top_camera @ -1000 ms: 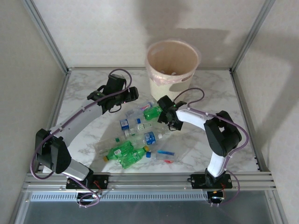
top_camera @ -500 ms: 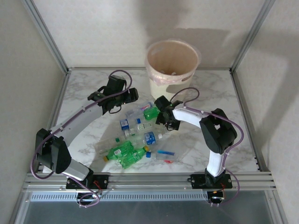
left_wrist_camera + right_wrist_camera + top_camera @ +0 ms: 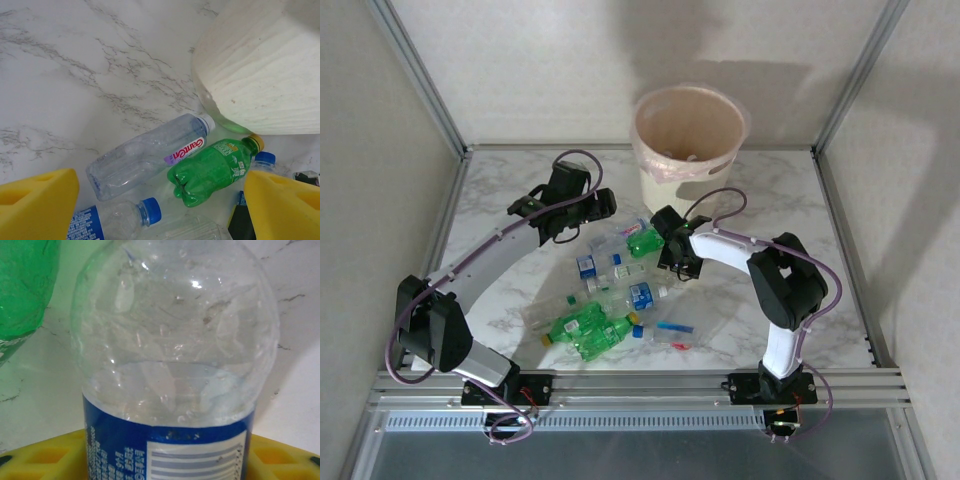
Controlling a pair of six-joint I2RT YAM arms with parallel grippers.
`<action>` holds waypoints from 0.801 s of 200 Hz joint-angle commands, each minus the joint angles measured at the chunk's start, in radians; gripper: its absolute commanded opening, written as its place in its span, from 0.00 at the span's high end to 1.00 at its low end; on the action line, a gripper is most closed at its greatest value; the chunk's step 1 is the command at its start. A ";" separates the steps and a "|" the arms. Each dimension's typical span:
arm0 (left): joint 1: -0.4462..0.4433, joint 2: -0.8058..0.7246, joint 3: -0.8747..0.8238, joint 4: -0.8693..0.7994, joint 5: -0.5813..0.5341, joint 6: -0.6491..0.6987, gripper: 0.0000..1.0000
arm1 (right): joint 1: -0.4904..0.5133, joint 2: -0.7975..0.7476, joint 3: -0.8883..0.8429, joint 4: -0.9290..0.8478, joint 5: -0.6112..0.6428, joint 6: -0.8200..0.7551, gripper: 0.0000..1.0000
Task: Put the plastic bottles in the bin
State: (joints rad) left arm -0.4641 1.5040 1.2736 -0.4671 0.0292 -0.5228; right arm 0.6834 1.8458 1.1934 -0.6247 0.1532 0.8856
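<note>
the bin (image 3: 688,140) stands upright at the far middle of the marble surface (image 3: 500,200), with its pinkish liner (image 3: 675,170) folded out over the rim. a few pale shapes lie at the bottom of it, too small to name. the plastic bottles (image 3: 610,300) lie on their sides in a loose heap on the surface in front of the bin, between the two arms and outside the bin. one green bottle (image 3: 643,241) lies nearest the bin's foot, two more green ones (image 3: 585,325) lie at the near end of the heap, and clear ones with blue labels (image 3: 640,295) are mixed in between. the left claw (image 3: 598,205) hangs above the far left edge of the heap. in the left wrist view its yellow pads (image 3: 35,205) sit spread wide in the two lower corners, pinching nothing. below them lie a clear bottle with a white cap (image 3: 145,155), the green bottle with a yellow cap just beside it, and a blue-capped clear one (image 3: 125,217). the yellow cap almost meets the bin's ribbed wall. the right claw (image 3: 672,250) is low at the heap's far right, beside that green bottle. its wrist view is close on a clear bottle with a blue label (image 3: 175,355) that sits between its yellow pads (image 3: 45,455), but i cannot tell whether the pads press on it.
</note>
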 commanded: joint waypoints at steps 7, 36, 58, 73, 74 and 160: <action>0.001 -0.010 0.014 0.002 -0.005 0.011 0.14 | 0.006 -0.024 -0.032 -0.035 0.001 0.013 0.47; 0.000 -0.010 0.017 0.001 -0.007 0.010 0.15 | 0.037 -0.080 -0.061 -0.032 0.015 0.021 0.51; 0.000 -0.014 0.015 0.001 -0.012 0.010 0.15 | 0.046 -0.141 -0.077 -0.050 0.031 0.024 0.52; 0.001 -0.012 0.018 0.001 -0.019 0.010 0.15 | 0.054 -0.184 -0.085 -0.073 0.042 0.024 0.52; 0.001 -0.012 0.018 0.002 -0.019 0.010 0.15 | 0.054 -0.187 -0.085 -0.075 0.043 0.024 0.52; 0.013 -0.005 0.045 0.021 -0.041 -0.007 0.14 | 0.110 -0.503 0.058 -0.206 0.056 -0.066 0.59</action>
State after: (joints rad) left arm -0.4610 1.5040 1.2816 -0.4641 0.0242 -0.5232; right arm 0.7712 1.4036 1.1393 -0.7513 0.1905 0.8730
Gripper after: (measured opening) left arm 0.855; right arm 0.568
